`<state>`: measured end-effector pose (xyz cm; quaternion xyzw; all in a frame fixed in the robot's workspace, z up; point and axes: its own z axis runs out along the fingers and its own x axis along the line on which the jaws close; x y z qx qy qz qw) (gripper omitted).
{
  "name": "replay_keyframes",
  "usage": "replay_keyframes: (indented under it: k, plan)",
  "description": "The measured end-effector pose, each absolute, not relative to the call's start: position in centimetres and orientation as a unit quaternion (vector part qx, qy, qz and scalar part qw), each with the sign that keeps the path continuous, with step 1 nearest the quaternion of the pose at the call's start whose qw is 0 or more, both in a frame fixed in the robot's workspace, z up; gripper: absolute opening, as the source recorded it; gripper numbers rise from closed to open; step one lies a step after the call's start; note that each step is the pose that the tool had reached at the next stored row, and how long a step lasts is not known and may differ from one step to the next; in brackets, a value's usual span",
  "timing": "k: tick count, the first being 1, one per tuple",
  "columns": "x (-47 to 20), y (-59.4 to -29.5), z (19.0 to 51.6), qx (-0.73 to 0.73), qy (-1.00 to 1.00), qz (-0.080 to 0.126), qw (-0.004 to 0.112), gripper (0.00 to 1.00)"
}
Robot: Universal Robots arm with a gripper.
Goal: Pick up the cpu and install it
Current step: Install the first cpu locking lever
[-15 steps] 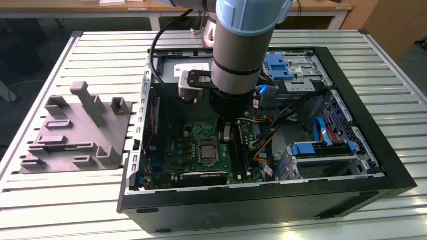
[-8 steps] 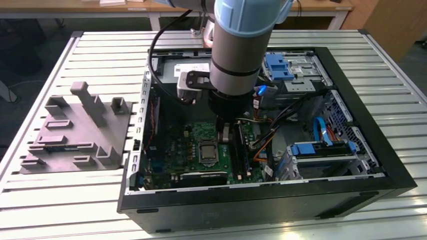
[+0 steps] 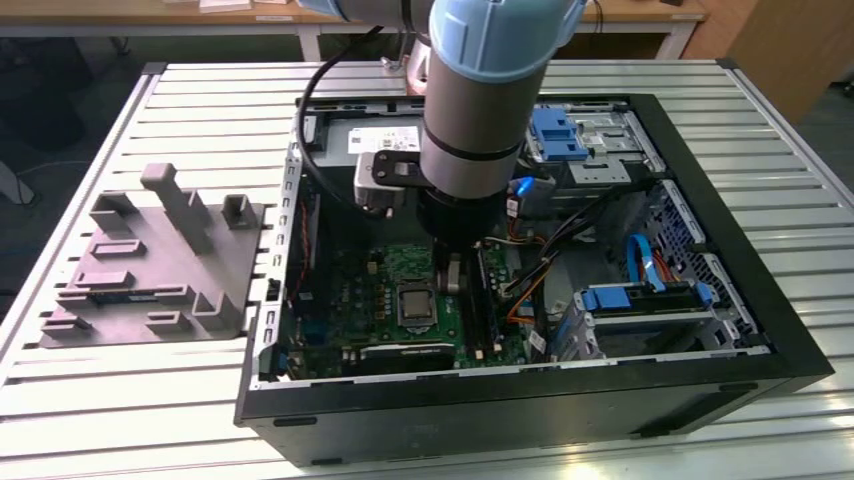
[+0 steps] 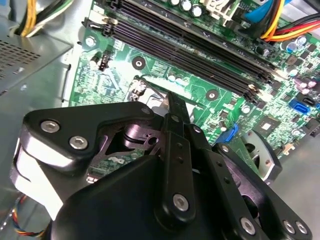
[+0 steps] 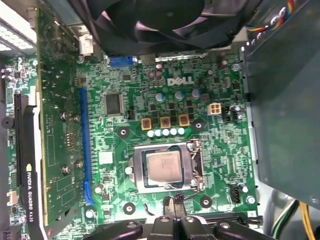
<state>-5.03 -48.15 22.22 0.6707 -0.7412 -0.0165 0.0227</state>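
Note:
The cpu (image 5: 162, 167), a small silvery square, lies flat in the metal-framed socket (image 5: 141, 186) on the green motherboard (image 5: 210, 150). In the exterior view the cpu (image 3: 416, 301) shows as a grey patch in the socket, low inside the open computer case (image 3: 747, 300). My gripper (image 5: 173, 204) hovers just beside the socket's edge, apart from the chip, with its thin fingertips (image 4: 173, 104) pressed together and nothing between them. The arm (image 3: 474, 120) reaches straight down into the case, with the gripper (image 3: 451, 268) over the board.
A graphics card (image 5: 30, 175) stands along one side of the board, and a black fan (image 5: 150, 20) sits past the socket. Memory slots (image 4: 200, 50) and a cable bundle (image 4: 285, 25) run close by. A grey box (image 5: 285, 100) walls the other side. A grey fixture (image 3: 147, 270) stands outside the case.

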Motion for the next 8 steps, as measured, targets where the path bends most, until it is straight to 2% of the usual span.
replay_keyframes:
  k: [8]
  plan:
    - [-5.03,-48.89,21.65,0.679,-0.734,-0.016,0.023,0.11]
